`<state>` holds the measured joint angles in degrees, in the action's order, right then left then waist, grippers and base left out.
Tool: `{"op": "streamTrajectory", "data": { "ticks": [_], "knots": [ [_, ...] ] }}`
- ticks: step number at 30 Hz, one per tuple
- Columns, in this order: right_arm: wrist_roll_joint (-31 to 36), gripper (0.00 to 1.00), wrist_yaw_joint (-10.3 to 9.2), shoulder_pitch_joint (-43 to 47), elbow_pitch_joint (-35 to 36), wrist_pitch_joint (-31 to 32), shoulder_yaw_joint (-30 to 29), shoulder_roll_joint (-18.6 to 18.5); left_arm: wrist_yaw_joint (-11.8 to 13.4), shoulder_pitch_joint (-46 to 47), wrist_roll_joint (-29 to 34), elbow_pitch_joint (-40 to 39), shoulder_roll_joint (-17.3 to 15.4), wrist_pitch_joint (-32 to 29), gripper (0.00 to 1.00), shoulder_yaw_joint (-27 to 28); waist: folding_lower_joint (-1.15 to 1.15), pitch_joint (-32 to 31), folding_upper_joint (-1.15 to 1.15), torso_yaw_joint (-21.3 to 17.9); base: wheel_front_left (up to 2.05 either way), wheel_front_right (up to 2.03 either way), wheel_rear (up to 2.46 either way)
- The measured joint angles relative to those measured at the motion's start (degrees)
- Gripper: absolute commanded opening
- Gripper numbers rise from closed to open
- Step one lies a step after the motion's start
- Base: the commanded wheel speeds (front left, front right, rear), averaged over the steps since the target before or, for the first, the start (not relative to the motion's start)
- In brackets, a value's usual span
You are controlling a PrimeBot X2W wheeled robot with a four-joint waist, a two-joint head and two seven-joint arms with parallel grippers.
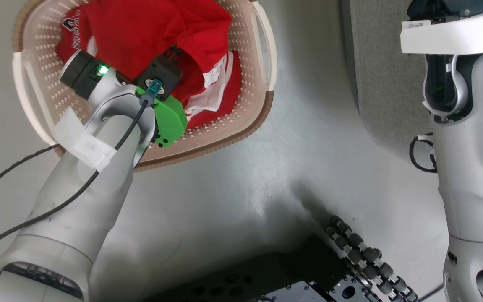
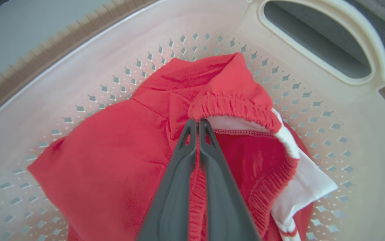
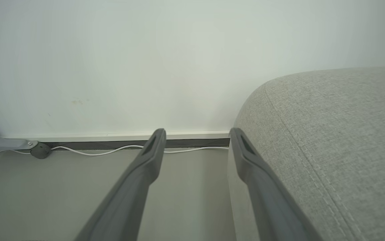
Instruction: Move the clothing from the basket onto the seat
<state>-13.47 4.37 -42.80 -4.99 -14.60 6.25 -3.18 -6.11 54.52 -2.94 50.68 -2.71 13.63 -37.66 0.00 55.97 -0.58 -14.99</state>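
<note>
Pale left forearm point(image 1: 77, 197) slants across the floor point(image 1: 241, 188). The seat point(image 1: 384, 63) stands at the right, the basket point(image 1: 241, 121) near it on the floor. Bunched clothing point(image 2: 112, 160) lies inside the basket, toward its handle end. The left tool point(image 2: 198, 122) is pinched closed on its elastic hem point(image 2: 232, 105); the right tool point(image 3: 195, 134) gapes wide, empty, beside the seat.

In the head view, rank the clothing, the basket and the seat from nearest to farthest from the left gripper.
1. clothing: pinched in the left gripper, inside the basket.
2. basket: its wall surrounds the clothing.
3. seat: farthest, at the upper right.
</note>
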Motion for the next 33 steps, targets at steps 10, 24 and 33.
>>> {"op": "streamTrajectory", "data": {
  "ticks": [10,24,33],
  "knots": [
    [1.01,1.0,0.43,3.46,-3.72,0.0,0.01,-0.01,0.08,-3.85,-5.19,-4.05,0.08,0.66,0.0,0.23,0.0,-5.48,0.0,2.01,0.0,0.0,0.0],
    [2.02,1.0,1.0,8.96,-8.29,0.0,-1.48,-0.69,1.67,-8.17,-11.92,-14.68,0.3,0.81,0.0,1.97,0.0,-16.08,0.0,5.45,0.0,0.0,0.0],
    [2.53,1.0,1.19,13.91,-10.81,0.0,-2.53,-1.4,3.56,-12.93,-13.43,-17.74,0.42,0.81,0.0,3.59,0.0,-24.11,0.0,8.25,0.0,0.0,0.0]
  ]
}}
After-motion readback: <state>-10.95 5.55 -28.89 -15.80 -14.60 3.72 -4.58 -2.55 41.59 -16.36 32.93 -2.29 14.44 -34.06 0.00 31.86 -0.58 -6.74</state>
